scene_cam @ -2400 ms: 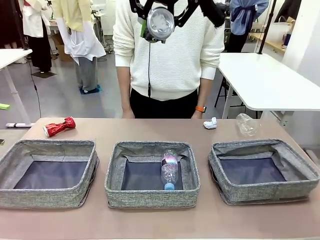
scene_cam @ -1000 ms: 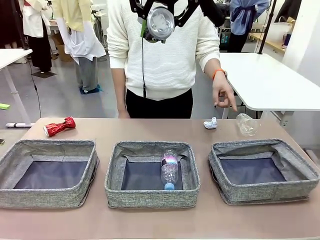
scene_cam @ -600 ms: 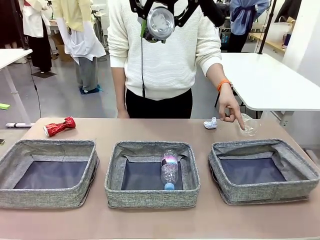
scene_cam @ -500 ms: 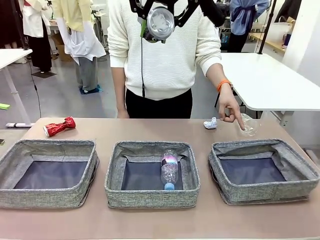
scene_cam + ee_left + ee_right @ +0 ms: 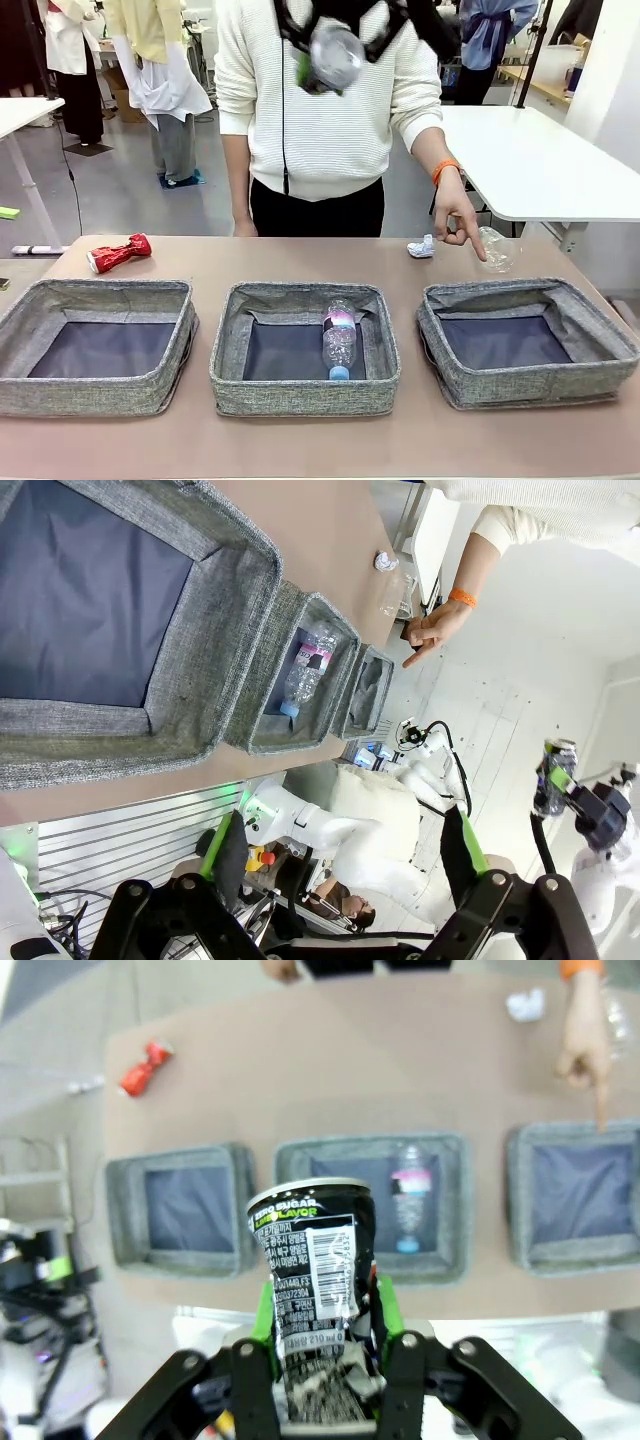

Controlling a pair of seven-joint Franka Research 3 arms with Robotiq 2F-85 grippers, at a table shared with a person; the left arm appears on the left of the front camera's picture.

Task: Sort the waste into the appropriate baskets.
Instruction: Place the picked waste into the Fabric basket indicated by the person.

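High over the table, my right gripper [image 5: 335, 50] is shut on a crushed black-silver can [image 5: 313, 1270], which lies on its side between the green pads. Three grey baskets sit in a row: left [image 5: 100, 290], middle [image 5: 300, 292] and right [image 5: 520, 290]. A clear bottle [image 5: 339, 340] with a purple label lies in the middle one. The crushed red can [image 5: 118, 252] lies at the far left, the white tissue wad [image 5: 421, 246] and crumpled clear plastic [image 5: 497, 248] at the far right. My left gripper [image 5: 340, 845] hangs open with nothing in it.
A person in a white sweater stands at the far side. Their hand [image 5: 462, 218] points a finger down at the crumpled plastic behind the right basket. A white table [image 5: 540, 160] stands off to the back right.
The person's hand has come down to point at the crumpled plastic. My right gripper with the can has shifted slightly right and shows blurred. The waste on the table has not moved.
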